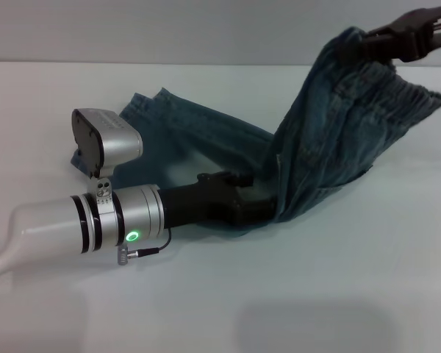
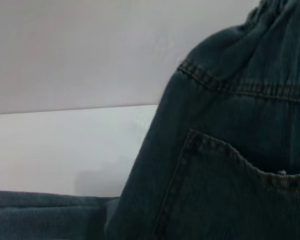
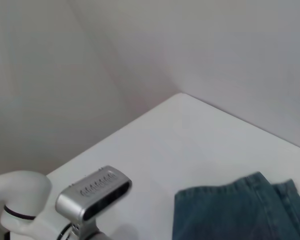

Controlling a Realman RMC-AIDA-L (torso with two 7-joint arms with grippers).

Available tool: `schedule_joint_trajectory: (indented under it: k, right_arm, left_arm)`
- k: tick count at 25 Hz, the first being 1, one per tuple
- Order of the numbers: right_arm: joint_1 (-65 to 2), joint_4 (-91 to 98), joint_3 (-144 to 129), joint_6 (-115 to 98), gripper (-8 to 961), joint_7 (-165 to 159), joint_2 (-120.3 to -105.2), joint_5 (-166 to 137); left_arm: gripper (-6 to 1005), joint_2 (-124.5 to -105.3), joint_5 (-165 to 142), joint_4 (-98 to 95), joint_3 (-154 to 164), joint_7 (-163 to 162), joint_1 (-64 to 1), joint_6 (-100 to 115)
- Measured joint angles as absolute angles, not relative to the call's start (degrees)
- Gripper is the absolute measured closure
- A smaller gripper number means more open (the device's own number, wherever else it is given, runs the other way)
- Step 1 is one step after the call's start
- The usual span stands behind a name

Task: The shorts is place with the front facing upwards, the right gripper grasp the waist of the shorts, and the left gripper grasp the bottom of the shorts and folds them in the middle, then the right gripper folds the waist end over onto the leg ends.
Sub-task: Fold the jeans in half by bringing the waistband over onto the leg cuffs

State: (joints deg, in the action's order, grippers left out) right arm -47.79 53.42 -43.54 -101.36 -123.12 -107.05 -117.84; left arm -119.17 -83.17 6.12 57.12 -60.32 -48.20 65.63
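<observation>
The shorts look already folded lengthwise, one leg stacked on the other, so the first fold seems done. The second is under way. The right gripper, at about 1 o'clock in the head view, is closed on the waist of the shorts and holds it lifted well clear of the table, the denim hanging down in a drape. The leg ends lie flat toward 10 o'clock, with the hemmed cuffs plain in the right wrist view (two layers, edge on edge).

The left gripper reaches in low near the centre, its tip against or under the hanging cloth. Its fingers are open, though the denim partly hides them. Its wrist view shows a back pocket and orange-stitched seam close up.

What is left, by my judgement, is carrying the waist across toward 10 o'clock and laying it on the cuffs.

The surface is a plain white table, matte and smooth. Behind it stand bare pale walls that meet in a corner.
</observation>
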Motion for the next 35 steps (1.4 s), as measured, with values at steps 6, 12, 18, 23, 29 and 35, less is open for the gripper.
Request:
schedule_joint_trajectory:
  k: [6,12,18,23,29,35]
  right_arm:
    - [-50.2,52.3,-43.9,-100.8,947,-123.1,-108.15,-117.7]
    - [-52.8,49.6,-44.0,-99.1,946,-122.8,-108.49,-117.8]
    - [-54.1,49.1,-45.0,-97.4,946,-122.7,-108.59,-117.9]
    - [-54.9,49.0,-45.1,-97.2,946,-122.7,-109.0,-117.9]
    - [-55.1,48.3,-45.5,-96.9,947,-122.6,-109.32,-117.9]
    - [-54.4,47.6,-45.5,-97.0,947,-122.5,-109.89,-117.8]
  left_arm:
    - [166,-119.18,-83.2,6.2,57.1,-60.3,-48.2,67.8]
    - [166,-119.18,-84.0,6.7,57.0,-60.3,-48.6,69.7]
    - [166,-119.18,-86.0,6.8,56.5,-60.3,-48.9,70.0]
    - [166,-119.18,-86.2,6.8,56.8,-60.3,-48.9,70.1]
    - [166,-119.18,-86.3,5.9,56.5,-60.4,-47.9,70.1]
    - [166,-118.99,-86.3,0.8,58.0,-63.2,-44.3,70.1]
